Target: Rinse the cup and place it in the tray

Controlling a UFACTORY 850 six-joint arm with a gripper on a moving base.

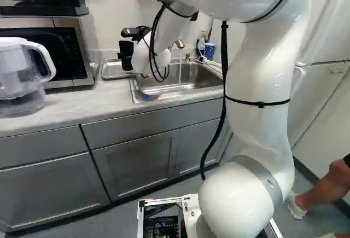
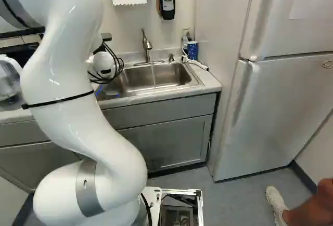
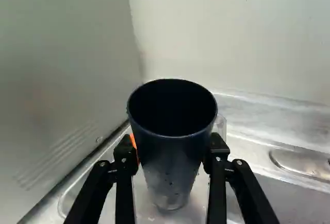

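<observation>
Tight going on one flank: the microwave stands like a flat barrier beside the dark cup, and the wall closes things off ahead. Over the cup's mouth, open air! Beneath is the tray, though the gap down to it is hard to call. Away from the microwave, there's room over the sink, until the faucet and its falling water cut across.
</observation>
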